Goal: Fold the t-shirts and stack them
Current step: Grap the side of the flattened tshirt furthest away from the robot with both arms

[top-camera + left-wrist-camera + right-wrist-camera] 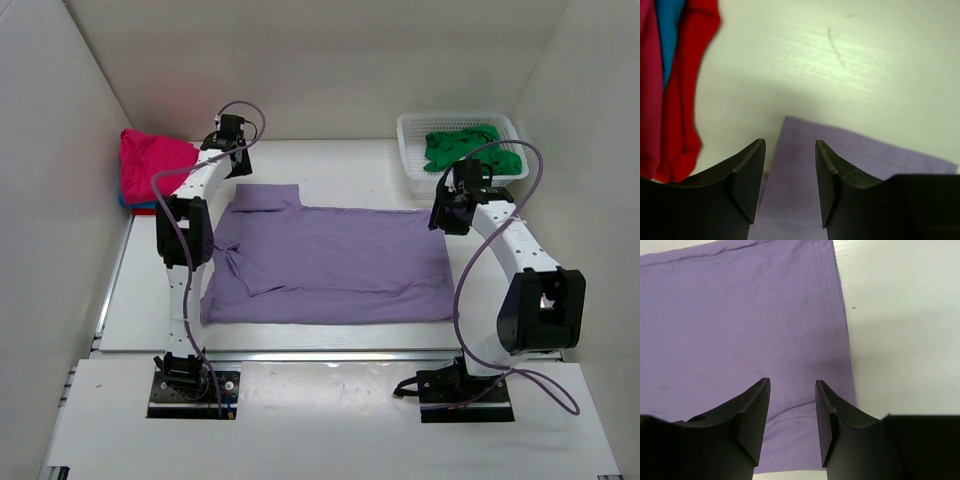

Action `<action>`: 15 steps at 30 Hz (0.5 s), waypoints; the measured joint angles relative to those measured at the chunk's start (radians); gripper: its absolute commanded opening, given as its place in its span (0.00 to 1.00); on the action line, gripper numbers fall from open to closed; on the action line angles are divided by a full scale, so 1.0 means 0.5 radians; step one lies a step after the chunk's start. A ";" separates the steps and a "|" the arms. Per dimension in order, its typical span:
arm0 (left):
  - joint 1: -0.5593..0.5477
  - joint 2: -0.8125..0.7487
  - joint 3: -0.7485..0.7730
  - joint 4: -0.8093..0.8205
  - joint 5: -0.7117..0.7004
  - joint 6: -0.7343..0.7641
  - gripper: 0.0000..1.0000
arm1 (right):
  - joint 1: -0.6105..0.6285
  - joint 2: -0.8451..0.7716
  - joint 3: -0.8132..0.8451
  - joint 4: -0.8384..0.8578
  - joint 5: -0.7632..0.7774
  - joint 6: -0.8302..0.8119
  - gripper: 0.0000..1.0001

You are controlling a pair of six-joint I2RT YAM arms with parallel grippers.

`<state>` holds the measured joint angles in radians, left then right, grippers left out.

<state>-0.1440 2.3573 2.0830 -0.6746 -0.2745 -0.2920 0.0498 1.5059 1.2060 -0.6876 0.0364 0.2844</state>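
Observation:
A lilac t-shirt lies spread flat in the middle of the table, one sleeve folded in at its left. My left gripper hovers over the shirt's far left corner; in the left wrist view it stands open, with lilac cloth lying loose below the gap. My right gripper sits over the far right corner; it is open too, above a small wrinkle near the hem. A magenta t-shirt tops a pile at the far left. A green t-shirt lies in the basket.
The white lattice basket stands at the back right. In the left wrist view the pile shows red, blue and magenta cloth. White walls close in on three sides. The arm bases sit at the near edge.

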 measured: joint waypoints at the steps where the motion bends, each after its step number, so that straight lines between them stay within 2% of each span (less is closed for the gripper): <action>1: 0.000 0.030 0.068 0.001 -0.001 0.001 0.56 | 0.000 0.018 0.000 0.000 0.001 0.001 0.39; 8: -0.011 0.268 0.343 -0.041 -0.011 0.007 0.57 | -0.027 0.064 0.000 0.014 0.009 0.017 0.38; 11: -0.012 0.396 0.452 -0.142 -0.024 0.005 0.61 | -0.032 0.064 0.000 0.040 0.010 0.034 0.39; 15: -0.003 0.474 0.561 -0.248 -0.016 -0.018 0.61 | -0.037 0.064 -0.002 0.080 0.007 0.061 0.38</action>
<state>-0.1455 2.5942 2.3634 -0.7986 -0.2825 -0.3008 0.0315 1.5379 1.2053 -0.6476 0.0399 0.3149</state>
